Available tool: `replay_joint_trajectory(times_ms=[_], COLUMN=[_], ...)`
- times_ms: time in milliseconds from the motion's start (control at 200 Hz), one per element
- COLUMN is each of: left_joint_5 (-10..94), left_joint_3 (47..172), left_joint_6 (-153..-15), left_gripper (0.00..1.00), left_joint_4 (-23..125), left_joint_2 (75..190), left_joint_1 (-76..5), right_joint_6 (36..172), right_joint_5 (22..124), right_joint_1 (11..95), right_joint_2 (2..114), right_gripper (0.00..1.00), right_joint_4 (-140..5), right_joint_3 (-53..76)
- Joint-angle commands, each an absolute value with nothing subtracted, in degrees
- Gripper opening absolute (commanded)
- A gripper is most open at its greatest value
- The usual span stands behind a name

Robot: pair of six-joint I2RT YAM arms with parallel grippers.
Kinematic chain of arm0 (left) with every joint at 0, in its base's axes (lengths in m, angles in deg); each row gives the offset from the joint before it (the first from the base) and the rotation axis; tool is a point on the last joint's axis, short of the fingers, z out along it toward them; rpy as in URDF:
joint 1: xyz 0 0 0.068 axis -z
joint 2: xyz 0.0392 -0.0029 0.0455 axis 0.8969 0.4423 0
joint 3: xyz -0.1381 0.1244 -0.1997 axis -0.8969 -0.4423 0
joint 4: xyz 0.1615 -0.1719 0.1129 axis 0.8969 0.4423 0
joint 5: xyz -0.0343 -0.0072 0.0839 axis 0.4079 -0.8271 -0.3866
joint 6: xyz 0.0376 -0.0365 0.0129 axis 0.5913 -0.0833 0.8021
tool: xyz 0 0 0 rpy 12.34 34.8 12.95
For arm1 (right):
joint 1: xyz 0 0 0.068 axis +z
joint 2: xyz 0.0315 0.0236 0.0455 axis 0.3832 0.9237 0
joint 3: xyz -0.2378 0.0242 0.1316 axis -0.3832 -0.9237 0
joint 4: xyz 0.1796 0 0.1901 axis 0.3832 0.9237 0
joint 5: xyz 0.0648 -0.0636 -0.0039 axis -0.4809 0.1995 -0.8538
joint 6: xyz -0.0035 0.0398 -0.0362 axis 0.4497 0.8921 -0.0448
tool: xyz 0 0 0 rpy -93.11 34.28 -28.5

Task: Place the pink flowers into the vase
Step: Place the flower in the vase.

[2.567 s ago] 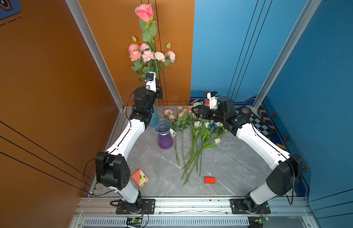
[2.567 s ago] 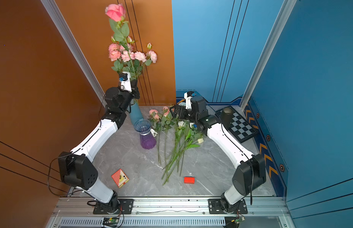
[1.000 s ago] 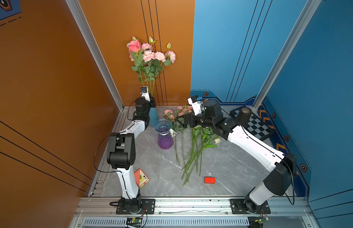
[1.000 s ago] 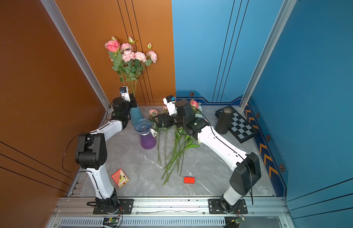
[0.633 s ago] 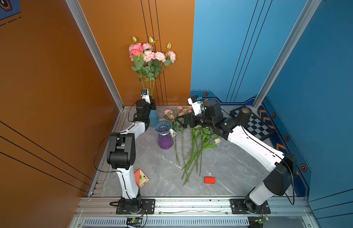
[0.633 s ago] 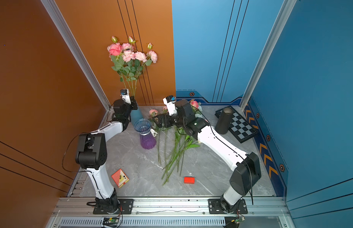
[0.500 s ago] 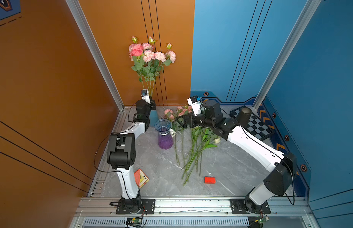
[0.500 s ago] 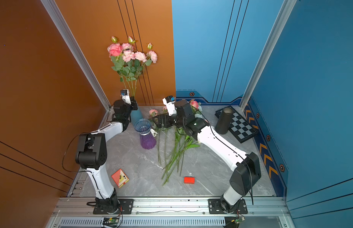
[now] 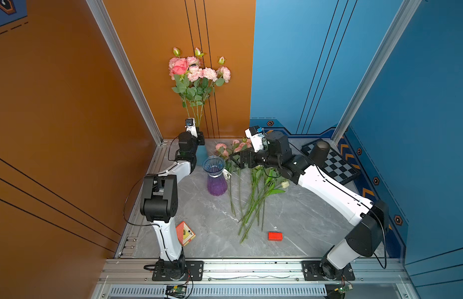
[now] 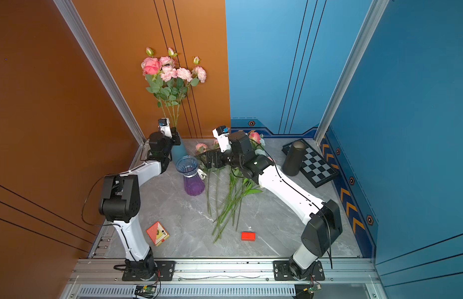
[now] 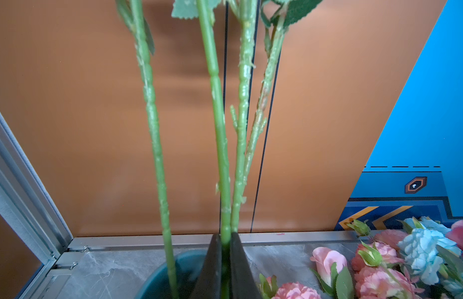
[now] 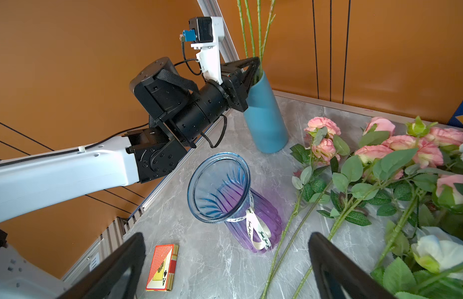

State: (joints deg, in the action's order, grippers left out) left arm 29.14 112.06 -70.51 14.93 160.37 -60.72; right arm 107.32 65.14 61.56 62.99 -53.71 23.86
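Several pink flowers (image 9: 196,70) (image 10: 171,70) stand upright in a teal vase (image 9: 200,155) (image 12: 264,119) at the back wall. My left gripper (image 9: 199,139) (image 11: 225,248) sits just above the vase's mouth, shut on one green stem (image 11: 220,145) that runs down into it. More pink flowers (image 9: 235,146) (image 12: 375,150) lie on the table. My right gripper (image 9: 234,160) (image 12: 225,236) hovers open and empty over their stems, beside a purple glass vase (image 9: 216,178) (image 12: 225,191) that is empty.
White and pale blue flowers (image 12: 437,253) (image 11: 421,246) lie mixed with the pink ones. A card pack (image 9: 185,233) and a red block (image 9: 275,236) lie near the front. A black cylinder (image 9: 319,152) stands beside a checkerboard (image 9: 336,165) at the back right.
My left gripper has come down with the pink rose, whose stem now sits in the teal vase and whose head is level with the others. My right gripper moved left over the lying flowers.
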Motion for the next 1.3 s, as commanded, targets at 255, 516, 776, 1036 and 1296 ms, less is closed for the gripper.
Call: replay_joint_trajectory(times_ms=[255,516,776,1036,1296], left_joint_5=[31.33,34.76,44.61,60.14,66.91], left_joint_3=[109.02,108.0,107.59,112.5,109.53], left_joint_6=[-70.97,-71.44,-80.52,-87.54,-88.08], left_gripper=[0.36,0.58,0.99,0.99,0.99], left_joint_4=[15.59,15.68,20.1,31.32,36.76], left_joint_2=[154.75,150.03,139.9,132.82,128.97], left_joint_1=[-60.85,-60.79,-62.64,-63.03,-56.84], right_joint_6=[107.18,107.31,108.25,111.48,115.14], right_joint_5=[65.81,66.03,68.12,70.2,73.27], right_joint_1=[62.05,61.85,60.36,56.57,51.7], right_joint_2=[59.77,58.35,57.9,59.21,63.55], right_gripper=[1.0,1.0,1.0,1.0,1.0], right_joint_4=[-56.33,-57.35,-57.36,-55.59,-46.75], right_joint_3=[21.89,19.55,18.31,17.84,19.36])
